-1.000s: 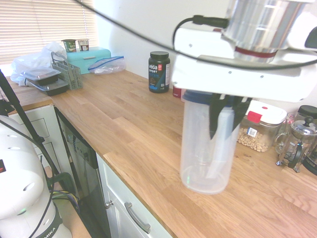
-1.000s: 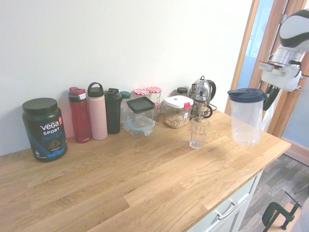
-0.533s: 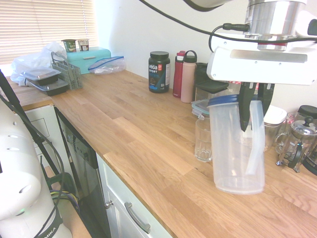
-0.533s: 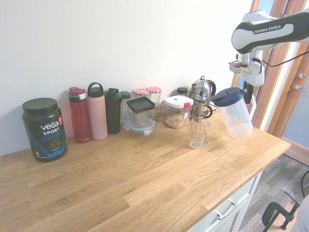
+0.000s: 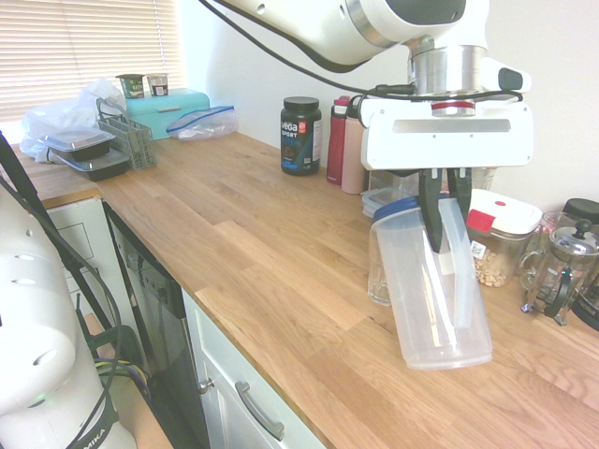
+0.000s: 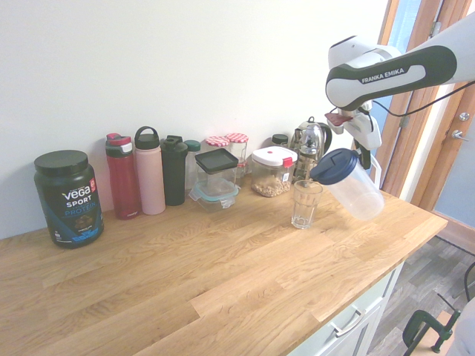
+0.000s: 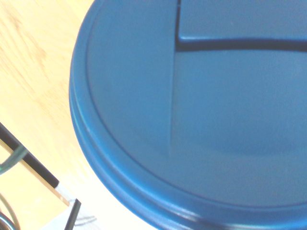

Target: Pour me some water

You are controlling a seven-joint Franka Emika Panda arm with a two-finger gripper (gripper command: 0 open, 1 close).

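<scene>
My gripper (image 5: 445, 234) is shut on the handle of a clear plastic pitcher (image 5: 436, 299) with a blue lid (image 6: 333, 165). The pitcher hangs above the wooden counter (image 6: 223, 274) and is tilted, its lid end leaning over the rim of an empty drinking glass (image 6: 306, 205). In the first exterior view the glass (image 5: 378, 271) is mostly hidden behind the pitcher. I see no water in the pitcher or the glass. The blue lid (image 7: 201, 105) fills the wrist view. From the second exterior view, the gripper (image 6: 367, 150) sits above and right of the glass.
Along the wall stand a black protein tub (image 6: 67, 198), a red bottle (image 6: 123, 176), a pink bottle (image 6: 149, 170), a black bottle (image 6: 174, 169), food containers (image 6: 217, 176), a nut box (image 6: 272, 171) and a French press (image 6: 309, 150). The counter's front edge is near the pitcher.
The arm carried the pitcher from the counter's end toward the glass and tilted it, so the lid end now leans over the glass.
</scene>
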